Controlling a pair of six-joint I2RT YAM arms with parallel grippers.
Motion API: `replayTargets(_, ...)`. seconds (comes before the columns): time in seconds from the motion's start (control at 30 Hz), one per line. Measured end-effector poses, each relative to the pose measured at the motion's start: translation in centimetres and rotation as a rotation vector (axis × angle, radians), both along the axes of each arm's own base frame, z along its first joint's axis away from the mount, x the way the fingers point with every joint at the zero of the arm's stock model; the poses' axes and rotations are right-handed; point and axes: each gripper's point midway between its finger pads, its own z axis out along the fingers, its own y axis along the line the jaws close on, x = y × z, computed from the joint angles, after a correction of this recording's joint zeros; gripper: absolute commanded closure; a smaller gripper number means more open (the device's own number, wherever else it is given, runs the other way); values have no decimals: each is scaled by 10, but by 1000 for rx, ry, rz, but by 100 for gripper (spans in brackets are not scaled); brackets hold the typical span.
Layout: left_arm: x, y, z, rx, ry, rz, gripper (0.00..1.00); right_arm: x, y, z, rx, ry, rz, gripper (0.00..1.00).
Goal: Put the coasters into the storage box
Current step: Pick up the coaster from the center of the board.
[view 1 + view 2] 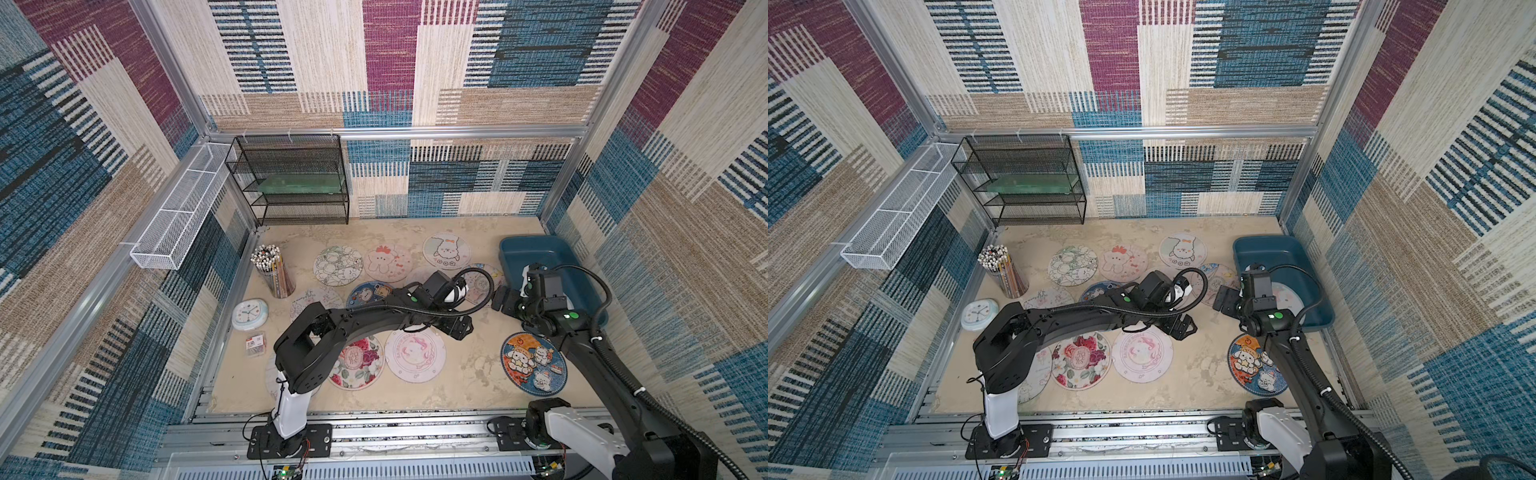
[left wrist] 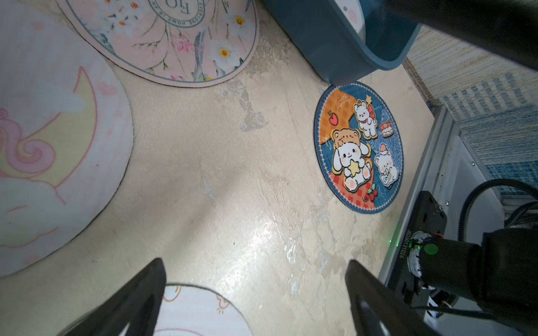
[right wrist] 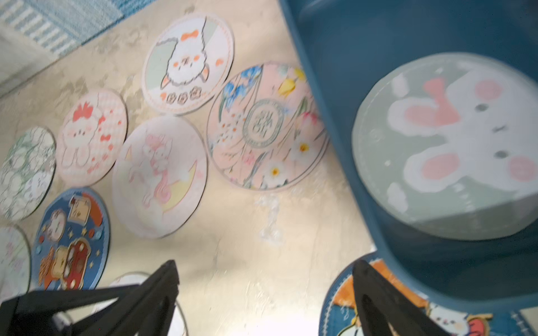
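Several round printed coasters lie flat on the beige table; among them are a white-dog one (image 1: 446, 250), a floral one (image 1: 482, 282), a pink unicorn one (image 1: 415, 353) and a blue-rimmed bear one (image 1: 534, 363). The teal storage box (image 1: 552, 253) stands at the right, with a pale bunny coaster (image 3: 451, 145) inside it. My left gripper (image 1: 457, 326) hangs open and empty over bare table between the unicorn and bear coasters. My right gripper (image 1: 503, 300) is open and empty just left of the box (image 3: 364, 58), near the bear coaster (image 3: 343, 299).
A black wire rack (image 1: 291, 178) and a white mesh tray (image 1: 178, 216) stand at the back left. A cup of pencils (image 1: 274, 270), a pale-blue clock (image 1: 249, 314) and a small packet (image 1: 254, 344) sit along the left edge.
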Motion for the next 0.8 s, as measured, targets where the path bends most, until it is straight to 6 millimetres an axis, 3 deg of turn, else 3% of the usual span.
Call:
replayTargets(0.1, -2, 2, 2, -7, 0, -4, 5, -9, 14, -7, 14, 46, 15, 5)
replayTargets(0.3, -9, 12, 6, -4, -17, -20, 6, -30, 22, -32, 10, 173, -24, 5)
replayTargets(0.5, -10, 24, 12, 0, -73, -27, 6, -53, 17, -60, -2, 292, -93, 4)
replayTargets(0.8, 0, 31, 21, -14, -132, -15, 6, -68, 4, -91, -64, 410, -186, 0)
